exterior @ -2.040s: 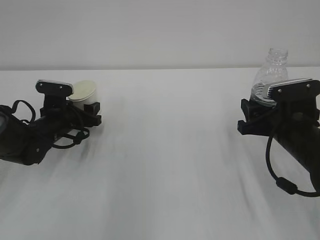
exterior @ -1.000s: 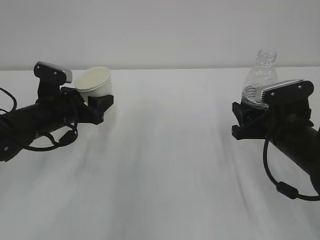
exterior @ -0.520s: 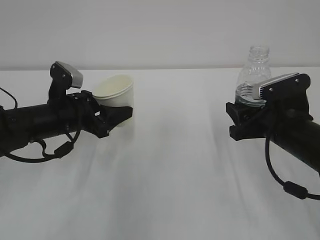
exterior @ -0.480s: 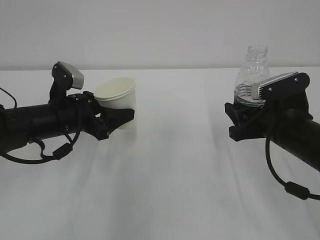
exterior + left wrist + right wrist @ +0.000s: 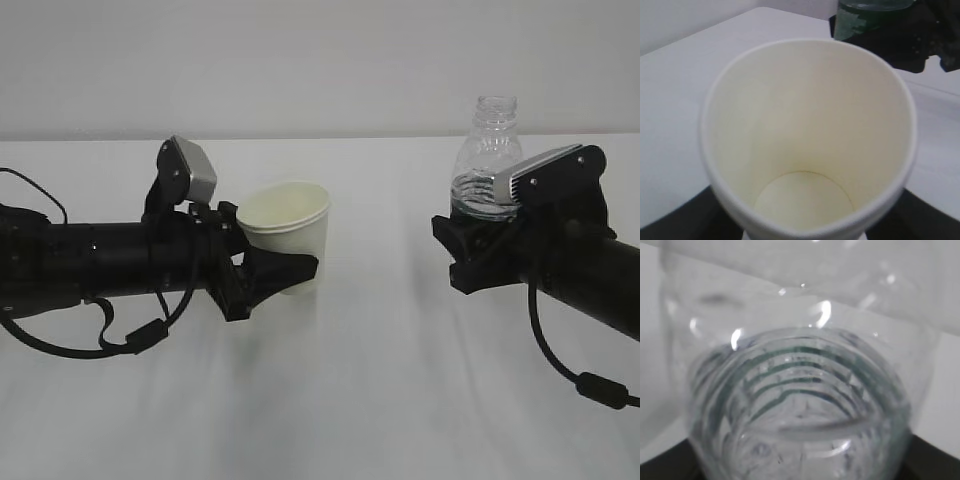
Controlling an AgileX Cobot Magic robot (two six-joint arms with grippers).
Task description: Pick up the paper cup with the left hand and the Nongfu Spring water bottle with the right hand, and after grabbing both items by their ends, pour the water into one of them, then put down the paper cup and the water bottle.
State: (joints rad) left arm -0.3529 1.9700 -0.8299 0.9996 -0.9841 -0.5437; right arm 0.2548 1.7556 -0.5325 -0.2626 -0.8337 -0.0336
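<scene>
The left hand (image 5: 120, 265) reaches in level from the worktop's left edge, and its tool (image 5: 275, 275) is clamped round the lower part of the paper cup (image 5: 290, 232), holding it upright above the white worktop (image 5: 380, 400), left of the middle. From the wrist view the cup (image 5: 807, 135) is empty, its cream inside bare down to the round base, with no print on it that I can make out.

The right hand (image 5: 560, 270) comes in from the right edge, its tool (image 5: 470, 250) gripping the Nongfu Spring water bottle (image 5: 487, 160) low on its body, so the capless neck and ribbed shoulder stand upright above the black fingers. Some water (image 5: 475, 195) shows in the clear part just above the grip. In the left wrist view a strip of the dark green label (image 5: 867, 17) shows at the top edge, but its white print is too blurred to read. The right wrist view shows only the bottle's clear ribs (image 5: 800, 390), close and blurred. Cup and bottle are well apart.
</scene>
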